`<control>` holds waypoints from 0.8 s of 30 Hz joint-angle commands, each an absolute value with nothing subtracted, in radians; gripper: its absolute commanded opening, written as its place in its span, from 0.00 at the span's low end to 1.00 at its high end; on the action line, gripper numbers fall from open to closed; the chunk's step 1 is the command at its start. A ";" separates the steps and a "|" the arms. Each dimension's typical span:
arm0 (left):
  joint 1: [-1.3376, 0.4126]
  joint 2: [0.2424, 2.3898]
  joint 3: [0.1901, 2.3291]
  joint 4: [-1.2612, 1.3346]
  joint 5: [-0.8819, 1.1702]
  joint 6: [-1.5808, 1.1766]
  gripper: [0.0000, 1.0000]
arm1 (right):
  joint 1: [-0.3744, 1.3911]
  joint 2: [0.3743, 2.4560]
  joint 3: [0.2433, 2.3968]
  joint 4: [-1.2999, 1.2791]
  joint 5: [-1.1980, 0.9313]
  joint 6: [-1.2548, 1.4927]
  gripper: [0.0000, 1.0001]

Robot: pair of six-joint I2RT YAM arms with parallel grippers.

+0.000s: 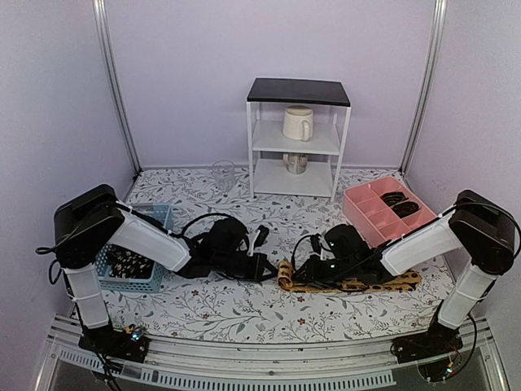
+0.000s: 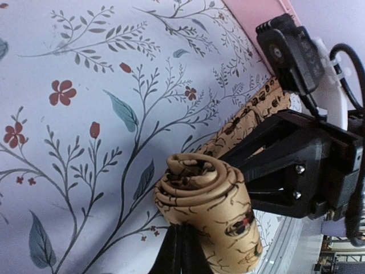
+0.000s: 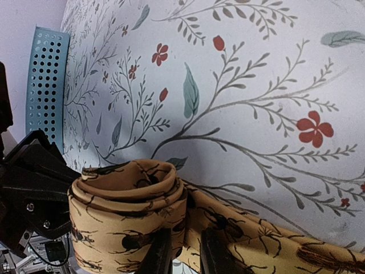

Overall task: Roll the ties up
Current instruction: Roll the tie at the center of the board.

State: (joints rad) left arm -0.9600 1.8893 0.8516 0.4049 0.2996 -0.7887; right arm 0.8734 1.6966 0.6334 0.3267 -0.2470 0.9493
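Note:
The tan-orange tie (image 1: 358,283) with dark insect prints lies along the front of the table. Its left end is wound into a roll (image 1: 285,274). In the left wrist view the roll (image 2: 205,200) sits at my left gripper (image 2: 182,233), whose fingers are pressed together on its lower edge. In the right wrist view my right gripper (image 3: 185,242) pinches a fold of the tie (image 3: 131,211) where the roll meets the flat length. From above, the left gripper (image 1: 273,267) and right gripper (image 1: 309,274) flank the roll. Black speckled ties (image 1: 130,262) lie in the basket.
The blue mesh basket (image 1: 155,213) is at the left, behind the left arm. The pink divided tray (image 1: 366,204) at the right holds dark rolled items (image 1: 400,204). A white shelf (image 1: 297,138) with a mug and a can stands at the back, with a clear glass (image 1: 223,173) beside it.

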 commanded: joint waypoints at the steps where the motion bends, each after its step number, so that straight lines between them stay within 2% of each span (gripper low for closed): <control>1: -0.977 1.876 0.872 0.372 0.291 -0.776 0.00 | 0.865 1.633 0.605 0.330 -0.220 0.939 0.19; 16: -0.997 1.893 0.937 0.327 0.290 -0.775 0.00 | 0.859 1.600 0.573 0.328 -0.199 0.926 0.18; 24: -1.010 1.924 0.984 0.310 0.296 -0.770 0.00 | 0.852 1.490 0.540 0.222 -0.078 0.914 0.19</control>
